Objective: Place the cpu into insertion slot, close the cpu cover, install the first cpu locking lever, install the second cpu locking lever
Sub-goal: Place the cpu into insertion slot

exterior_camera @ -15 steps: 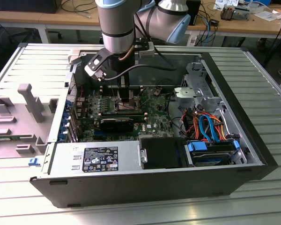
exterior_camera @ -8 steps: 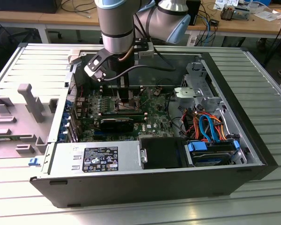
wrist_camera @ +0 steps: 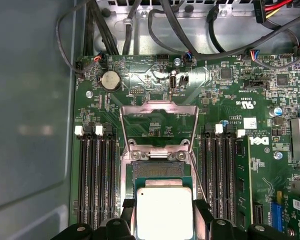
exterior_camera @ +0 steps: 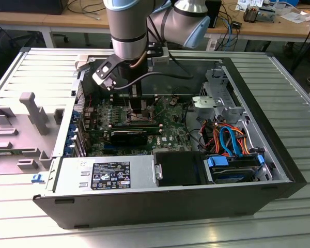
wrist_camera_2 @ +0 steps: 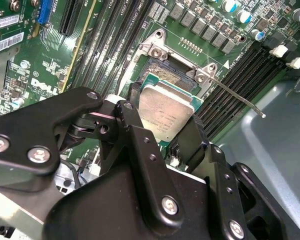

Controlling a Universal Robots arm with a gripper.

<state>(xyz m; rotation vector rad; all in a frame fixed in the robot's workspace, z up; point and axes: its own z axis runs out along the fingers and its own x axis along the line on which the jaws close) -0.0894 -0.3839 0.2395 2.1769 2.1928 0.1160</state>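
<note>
First wrist view: my black gripper (wrist_camera: pixel 165 220) clamps the flat dull-silver square cpu (wrist_camera: pixel 164 210), which overlaps the near edge of the dark metal-rimmed insertion slot (wrist_camera: pixel 157 170). The silver frame cpu cover (wrist_camera: pixel 160 104) lies open beyond.

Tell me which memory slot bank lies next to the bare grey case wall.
The bank bordering the grey case wall. The other bank lies across the socket, where the gripper holds the chip, on the side of the blue connector.
</note>
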